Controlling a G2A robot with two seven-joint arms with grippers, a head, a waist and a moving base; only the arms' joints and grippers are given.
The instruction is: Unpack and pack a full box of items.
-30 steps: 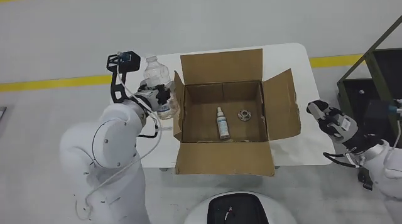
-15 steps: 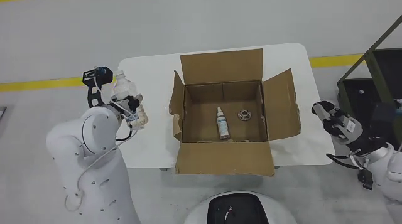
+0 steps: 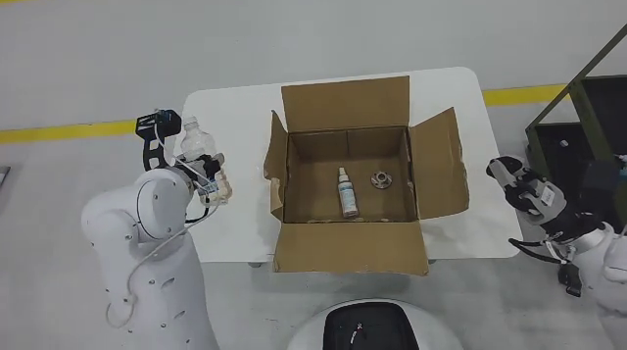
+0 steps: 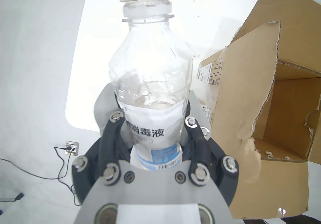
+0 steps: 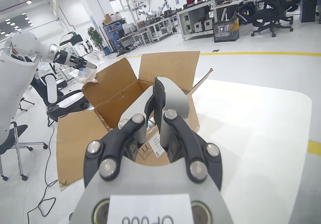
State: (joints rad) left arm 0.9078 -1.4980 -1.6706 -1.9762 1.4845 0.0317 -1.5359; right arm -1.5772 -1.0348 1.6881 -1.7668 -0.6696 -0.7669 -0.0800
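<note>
Two items lie on the floor of the open box (image 3: 348, 244), a small spray bottle (image 3: 346, 193) and a round metal part (image 3: 380, 180), so unpacking looks partly done and repacking not yet begun. The left gripper (image 4: 153, 119) has its fingers clamped on a clear capped bottle (image 4: 150, 64), held over the surface (image 3: 240, 237) near its left edge, beside the box's left flap. The right gripper (image 5: 158, 95), fingers together and empty, hangs beyond the opposite edge.

One cardboard box (image 3: 345, 103) is shown. Inside the box, one spray bottle (image 3: 347, 193) and one round metal part (image 3: 381, 180) are counted; outside it, one clear bottle (image 4: 150, 71).
</note>
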